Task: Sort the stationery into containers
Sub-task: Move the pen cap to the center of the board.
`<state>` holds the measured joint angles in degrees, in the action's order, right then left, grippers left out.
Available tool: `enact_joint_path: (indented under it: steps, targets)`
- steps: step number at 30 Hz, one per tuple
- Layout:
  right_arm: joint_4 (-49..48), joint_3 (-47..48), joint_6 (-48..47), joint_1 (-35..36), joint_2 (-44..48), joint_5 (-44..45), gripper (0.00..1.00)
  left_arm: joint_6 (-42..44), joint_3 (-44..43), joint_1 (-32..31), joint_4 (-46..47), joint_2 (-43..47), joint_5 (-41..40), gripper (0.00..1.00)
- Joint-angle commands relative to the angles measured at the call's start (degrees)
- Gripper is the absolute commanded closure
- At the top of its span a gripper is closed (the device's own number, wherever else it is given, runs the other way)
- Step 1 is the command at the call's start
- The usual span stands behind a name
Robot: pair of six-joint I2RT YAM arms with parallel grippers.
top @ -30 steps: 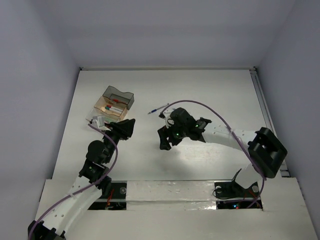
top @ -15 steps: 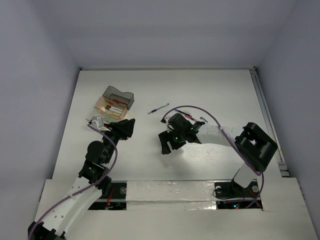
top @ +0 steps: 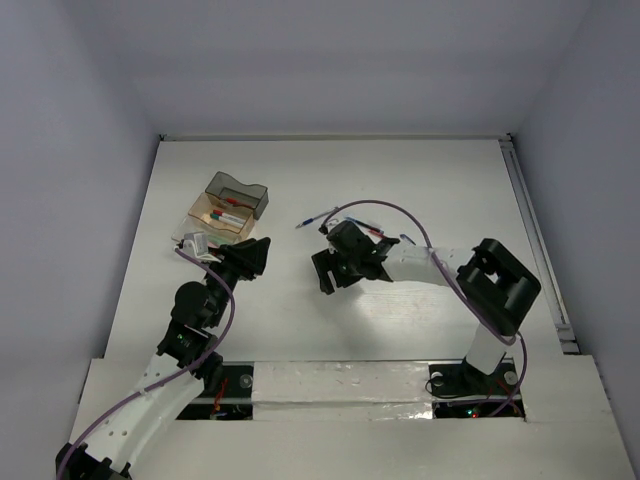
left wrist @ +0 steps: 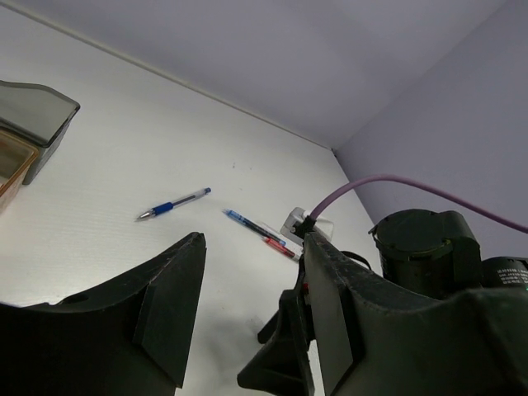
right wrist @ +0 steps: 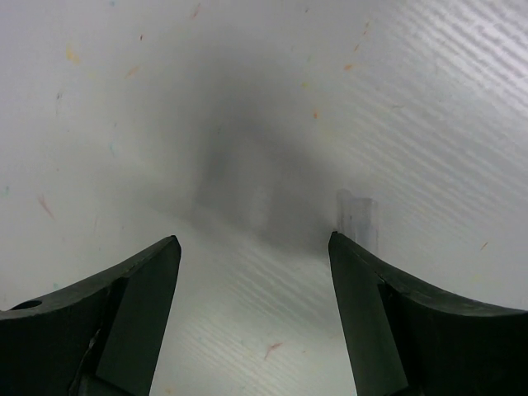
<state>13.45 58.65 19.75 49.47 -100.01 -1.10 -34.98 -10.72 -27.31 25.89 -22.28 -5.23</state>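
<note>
A blue pen [top: 320,217] lies on the white table right of the containers; it also shows in the left wrist view [left wrist: 173,204]. A dark blue pen [left wrist: 252,225] and a red pen [left wrist: 280,246] lie beside it, partly behind my right arm in the top view. The smoky grey tray [top: 237,193] and a clear tan tray [top: 203,210] holding a few pens stand at the back left. My left gripper [top: 250,255] is open and empty just in front of the trays. My right gripper [top: 325,272] is open and empty, pointing down at bare table [right wrist: 254,247].
A small clear plastic piece [top: 195,243] lies left of my left gripper. Another small clear piece [right wrist: 357,216] sits by my right gripper's fingertip. My right arm [top: 430,265] with its purple cable [top: 400,212] stretches across the table's middle. White walls enclose the table.
My right arm has folded to the left, its elbow moving in and its gripper dropping closer to the table. The left arm has not moved.
</note>
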Motion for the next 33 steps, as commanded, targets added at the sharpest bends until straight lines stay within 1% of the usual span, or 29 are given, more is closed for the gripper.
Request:
enact_joint_path:
  steps: [1, 4, 7, 10, 12, 14, 16, 24, 28, 33]
  targets:
    - [1.75, 1.73, -0.41, -0.34, -3.18, 6.64, 0.21, 0.70, 0.00, -0.29, 2.24, 0.57, -0.13, 0.52]
    - [1.49, 3.04, -0.94, -0.34, -4.92, 8.39, 0.20, 0.62, 0.09, -0.29, 2.32, 0.49, -0.13, 0.52]
    - [3.76, 5.41, -0.68, -0.96, -6.86, 11.29, 0.19, 0.62, 0.09, -0.29, 2.32, 0.40, -0.04, 0.52]
    - [2.81, 3.93, 0.11, -0.96, -5.21, 8.67, 0.21, 0.62, 0.09, -0.29, 2.41, 0.31, -0.21, 0.52]
    - [1.49, 2.26, 0.47, -0.96, -2.05, 6.21, 0.21, 0.53, 0.17, -0.29, 2.59, 0.31, 0.05, 0.52]
    - [1.23, 0.76, 0.38, -0.96, 1.02, 6.55, 0.21, 0.35, 0.26, -0.29, 2.94, 0.05, 0.22, 0.52]
    - [1.31, 0.85, -0.49, -0.96, 2.00, 7.52, 0.21, 0.27, 0.17, -0.29, 3.20, -0.48, 0.75, 0.52]
    - [1.75, 2.34, -2.43, -5.78, -1.42, 6.20, 0.21, 0.35, 0.09, -0.29, 2.85, -0.13, 0.75, 0.52]
    - [2.28, 1.12, -2.35, -7.10, -0.81, 5.94, 0.21, 0.35, 0.17, -0.29, 2.85, -0.04, 0.75, 0.52]
    - [2.98, -0.99, -0.77, -7.11, 1.83, 2.16, 0.21, 0.27, 0.09, -0.29, 3.11, -0.57, 1.02, 0.52]
